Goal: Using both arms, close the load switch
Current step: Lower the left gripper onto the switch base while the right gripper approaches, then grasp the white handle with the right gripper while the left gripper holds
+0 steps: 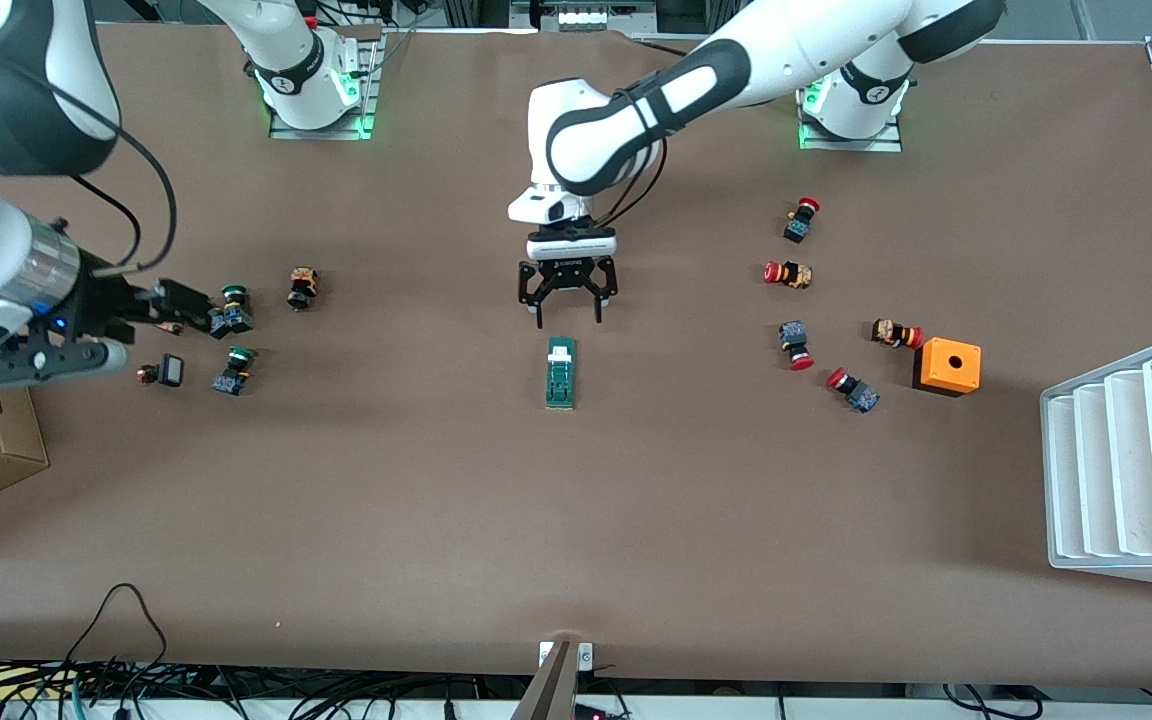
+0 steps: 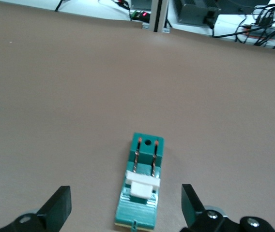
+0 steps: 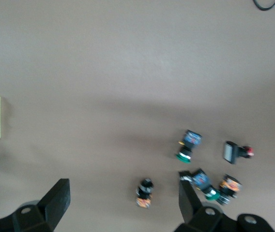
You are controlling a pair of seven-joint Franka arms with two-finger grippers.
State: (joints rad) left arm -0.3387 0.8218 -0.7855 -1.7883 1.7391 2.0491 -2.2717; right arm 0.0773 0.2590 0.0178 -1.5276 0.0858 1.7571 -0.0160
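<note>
Load switch (image 1: 561,372) lies mid-frame in front view, white slider at its upper end; left gripper (image 1: 568,305) hangs just above it, fingers spread, empty. Right gripper (image 1: 161,300) at frame's left edge over green-capped push buttons (image 1: 233,370), fingers apart, empty. Risk, imo: one-sided push skids the unbraced block. No legible writing; gripper logo unreadable.

— The load switch (image 1: 561,372) is looking like green plastic with a ribbed top, and its white sliding piece (image 2: 143,184) is showing smooth and matt.

— The table (image 1: 576,520) is lying under a matt brown sheet. The arms (image 1: 636,110) are gleaming in glossy white shells with black bands.
</note>
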